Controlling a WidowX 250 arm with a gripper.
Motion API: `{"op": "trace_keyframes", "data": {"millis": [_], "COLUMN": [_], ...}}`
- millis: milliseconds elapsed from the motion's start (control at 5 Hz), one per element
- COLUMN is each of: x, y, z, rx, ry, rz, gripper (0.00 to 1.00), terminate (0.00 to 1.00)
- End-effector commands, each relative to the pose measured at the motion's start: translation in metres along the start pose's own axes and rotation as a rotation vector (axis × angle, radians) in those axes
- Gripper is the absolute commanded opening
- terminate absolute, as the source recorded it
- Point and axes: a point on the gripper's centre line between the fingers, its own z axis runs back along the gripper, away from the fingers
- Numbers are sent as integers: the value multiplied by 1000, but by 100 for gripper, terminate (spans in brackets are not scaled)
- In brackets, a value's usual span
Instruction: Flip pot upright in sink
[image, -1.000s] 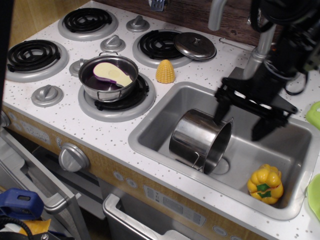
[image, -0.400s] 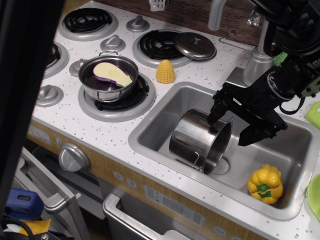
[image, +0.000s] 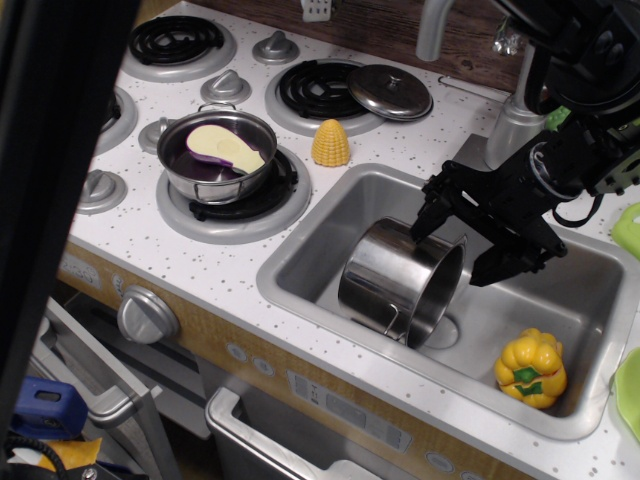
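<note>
Even overhead lighting. Glare streaks on the pot (image: 400, 282); soft shadows beneath it. Left of it, a blurred dark band.

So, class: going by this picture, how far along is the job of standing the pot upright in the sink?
Done: the gripper is at the pot's rim, fingers open astride it. In hand: closing on that rim; nothing is gripped yet. Left: the flip itself, since the pot lies on its side in the sink, mouth toward the yellow pepper.

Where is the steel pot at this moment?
The pot lies on its side in the sink, left of the yellow pepper, under the open gripper.
</note>
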Motion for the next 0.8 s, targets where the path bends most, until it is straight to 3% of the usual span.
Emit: {"op": "trace_keyframes", "data": {"millis": [0, 200, 600], "x": [7, 7, 11], "y": [11, 18, 30], "z": [1, -4, -14], "rx": [12, 13, 13], "ry": [-32, -6, -17], "rz": [2, -19, -53], "gripper": [100, 0, 0], "terminate": [0, 0, 0]}}
